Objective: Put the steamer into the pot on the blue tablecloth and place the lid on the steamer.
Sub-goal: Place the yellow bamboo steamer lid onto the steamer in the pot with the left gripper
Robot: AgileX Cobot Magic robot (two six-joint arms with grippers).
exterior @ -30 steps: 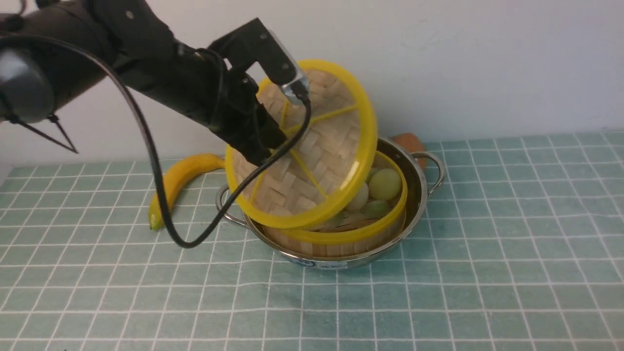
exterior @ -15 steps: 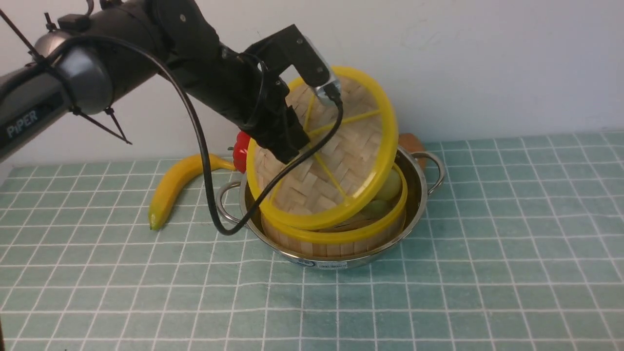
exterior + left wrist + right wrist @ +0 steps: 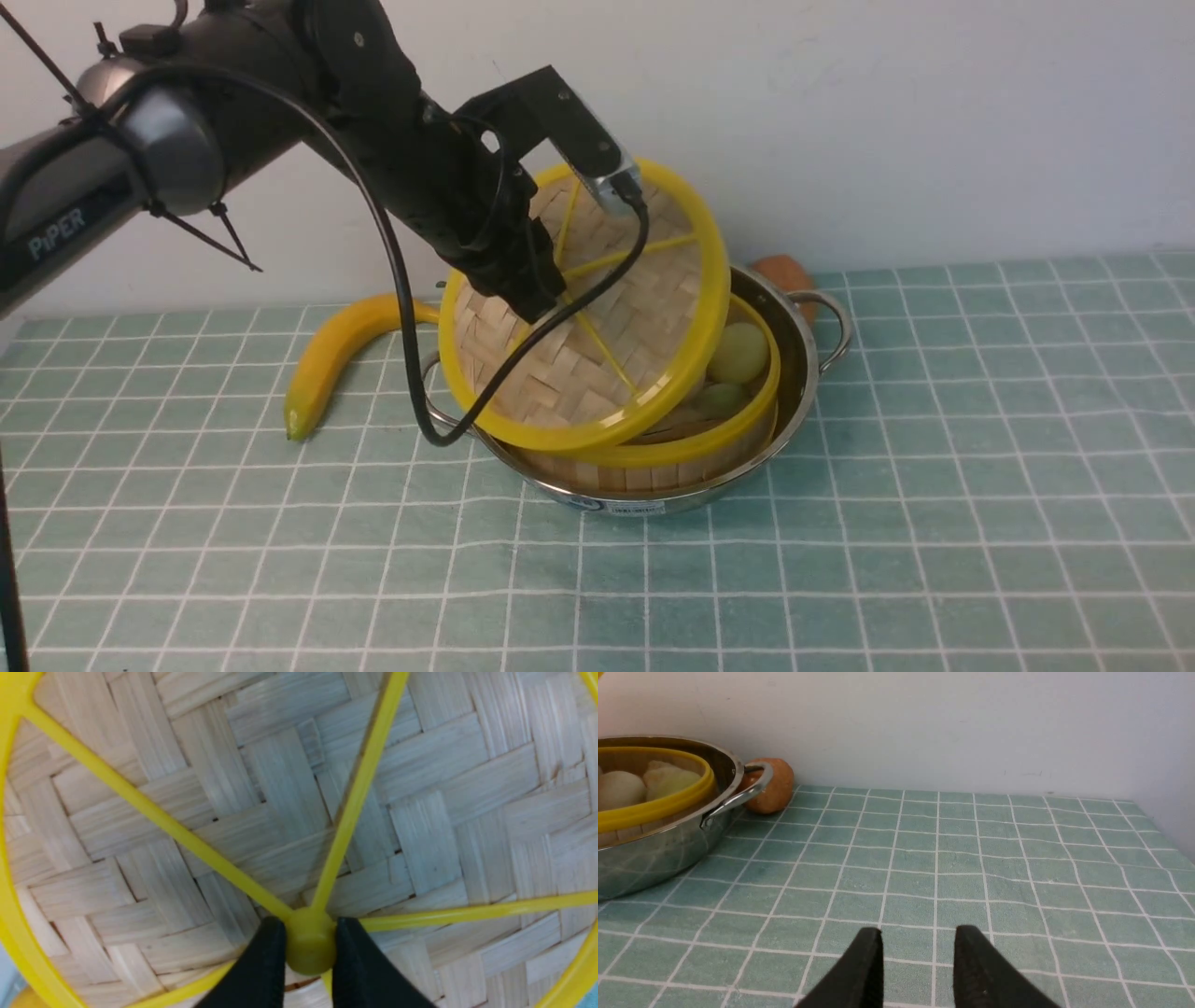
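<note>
Front view. Pale wall at back; blue tablecloth [image 3: 934,467] over the whole worktop, open room to the front and right. Pot [image 3: 805,373] stands near the wall, steamer [image 3: 653,457] seated inside it, green bun [image 3: 738,353] showing. Lid [image 3: 597,373] tilted steeply over the steamer's left half, its low rim at the steamer's near rim; contact cannot be told. Banana [image 3: 327,359] just left of the pot. Orange-brown round item [image 3: 784,273] behind the pot. Left arm [image 3: 280,93] slants down from the upper left to the lid's centre.

Left wrist view. Woven lid fills the frame; left jaws clamped on its yellow hub [image 3: 310,940].

Right wrist view. Bare cloth ahead up to the wall; the pot and steamer at the frame's edge. Right jaws narrowly parted, holding nothing, low over the cloth.
</note>
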